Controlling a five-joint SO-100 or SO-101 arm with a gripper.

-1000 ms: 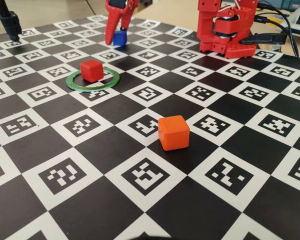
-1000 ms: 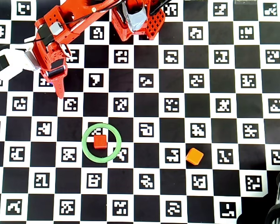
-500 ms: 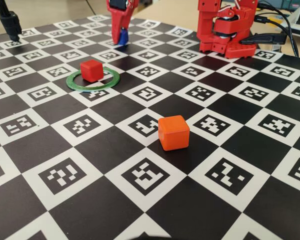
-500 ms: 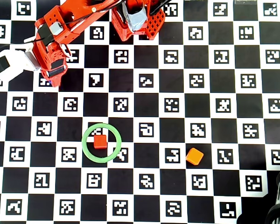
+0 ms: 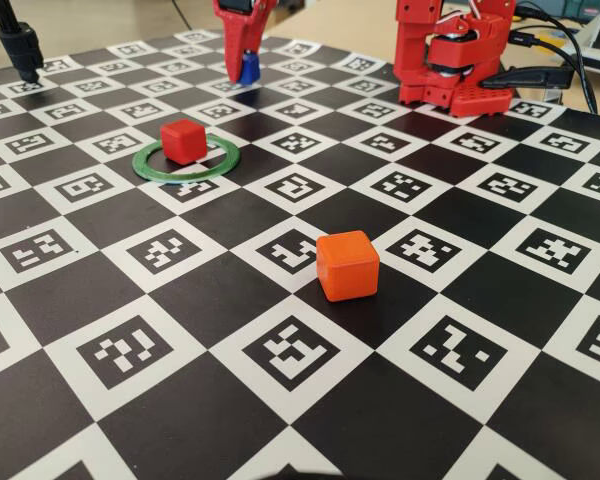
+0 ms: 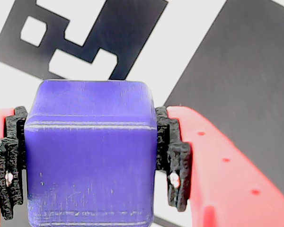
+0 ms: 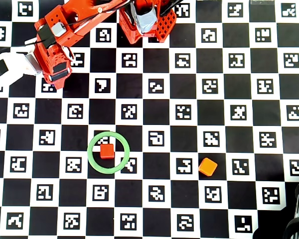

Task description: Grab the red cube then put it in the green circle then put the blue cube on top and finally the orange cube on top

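Observation:
The red cube [image 5: 183, 140] [image 7: 107, 151] sits inside the green circle [image 5: 227, 160] [image 7: 108, 172], about at its middle in the overhead view. The orange cube [image 5: 347, 265] [image 7: 208, 167] rests alone on the board, well to the right of the ring. My gripper [image 5: 244, 72] [image 6: 90, 123] [image 7: 58, 82] is at the far left of the board, shut on the blue cube [image 5: 248, 68] [image 6: 90, 175]. In the wrist view the black pads [image 6: 173, 161] press on both of its sides. The arm hides the blue cube from overhead.
The board is a black-and-white marker checkerboard [image 5: 300, 185]. The arm's red base [image 5: 450, 60] [image 7: 147, 20] stands at the far edge, with cables [image 5: 570, 60] beside it. A black stand [image 5: 20, 45] is at the far left corner. A white part [image 7: 7, 67] sticks out beside the arm.
The fingers were spread around the blue cube a second ago and have closed on it. The gripper has since pulled up and back a little with the cube. The red and orange cubes have not moved.

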